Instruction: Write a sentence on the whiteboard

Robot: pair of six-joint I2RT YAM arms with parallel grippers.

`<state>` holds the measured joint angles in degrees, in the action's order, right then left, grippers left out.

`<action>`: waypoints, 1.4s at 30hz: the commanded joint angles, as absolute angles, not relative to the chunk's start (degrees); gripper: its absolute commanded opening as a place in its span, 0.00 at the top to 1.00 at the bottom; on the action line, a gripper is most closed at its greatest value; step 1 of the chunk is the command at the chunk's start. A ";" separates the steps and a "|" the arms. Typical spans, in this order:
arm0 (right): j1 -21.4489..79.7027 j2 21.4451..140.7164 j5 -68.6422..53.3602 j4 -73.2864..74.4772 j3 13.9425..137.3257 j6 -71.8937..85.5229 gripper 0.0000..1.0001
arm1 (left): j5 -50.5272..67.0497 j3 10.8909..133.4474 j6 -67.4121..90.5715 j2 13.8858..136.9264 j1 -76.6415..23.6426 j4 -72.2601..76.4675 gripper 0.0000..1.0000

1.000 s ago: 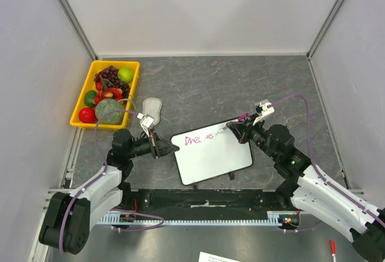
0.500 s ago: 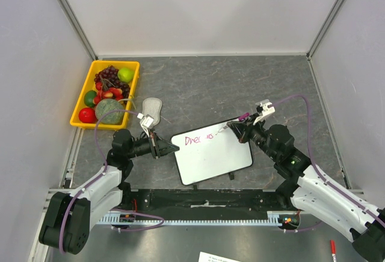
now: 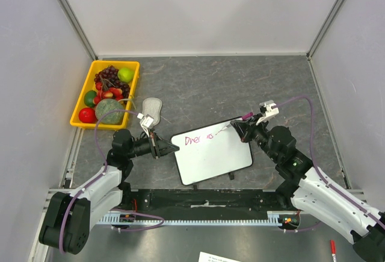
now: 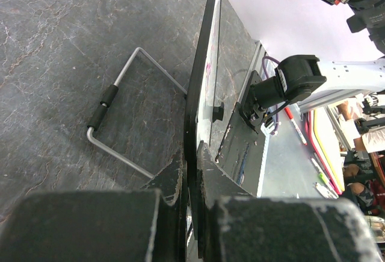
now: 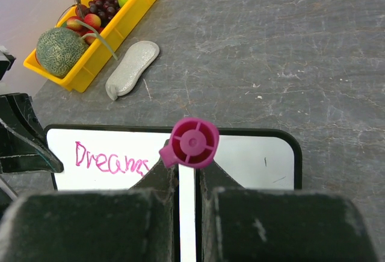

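Note:
The whiteboard (image 3: 216, 156) lies slanted in the middle of the grey table, with its left edge between the shut fingers of my left gripper (image 3: 169, 148). In the left wrist view the whiteboard (image 4: 201, 87) shows edge-on, clamped at my left gripper (image 4: 192, 161). My right gripper (image 3: 242, 129) is shut on a pink marker (image 3: 245, 117) whose tip rests on the board's white face. The sentence (image 3: 198, 138) reads "Dreams" in pink. In the right wrist view the sentence (image 5: 111, 158) lies left of the marker (image 5: 194, 143), held in my right gripper (image 5: 187, 174) over the whiteboard (image 5: 258, 156).
A yellow tray (image 3: 77, 106) of fruit stands at the far left. A grey oval eraser pad (image 3: 152, 106) lies beside it, just above my left arm. A wire stand (image 4: 120, 117) sticks out behind the board. A red pen (image 3: 332, 247) lies off the table at bottom right.
My right gripper has shifted a little to the right with the marker. The left gripper and the board have stayed put.

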<state>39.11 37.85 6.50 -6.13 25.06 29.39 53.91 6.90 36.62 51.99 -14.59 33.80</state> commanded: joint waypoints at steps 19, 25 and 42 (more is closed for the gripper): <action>38.94 37.52 8.08 -8.87 29.00 30.67 1.00 | 53.70 6.77 32.78 52.21 -14.76 35.42 0.98; 38.93 39.46 8.44 -10.37 28.04 30.85 1.00 | 53.61 6.86 32.78 52.21 -14.68 35.42 0.98; 38.94 37.09 6.77 -7.03 23.56 31.02 1.00 | 53.53 6.77 32.61 51.86 -14.68 35.16 0.98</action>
